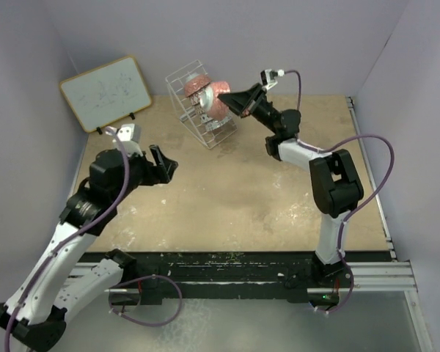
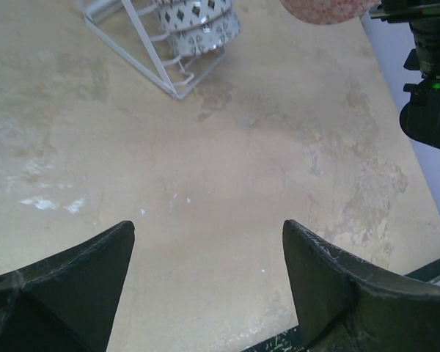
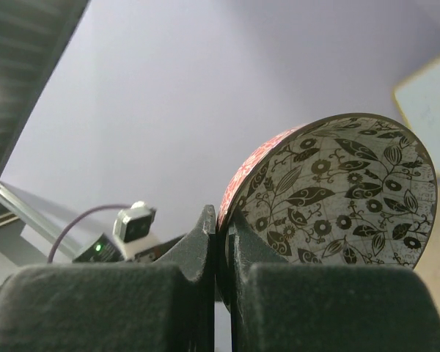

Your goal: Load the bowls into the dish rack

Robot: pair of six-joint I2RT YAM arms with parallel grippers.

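The white wire dish rack (image 1: 193, 81) stands at the back middle of the table and holds a red-patterned bowl (image 1: 196, 89) and black-and-white patterned bowls (image 1: 218, 125). The rack (image 2: 143, 44) also shows in the left wrist view. My right gripper (image 1: 238, 103) is shut on the rim of a bowl (image 1: 221, 97) with a red outside and a leaf-patterned inside (image 3: 345, 191), held on edge in the air right beside the rack. My left gripper (image 1: 163, 166) is open and empty over the left of the table.
A wood-framed whiteboard (image 1: 106, 92) leans at the back left. Purple walls close in the back and sides. The right arm (image 2: 429, 81) shows at the right edge of the left wrist view.
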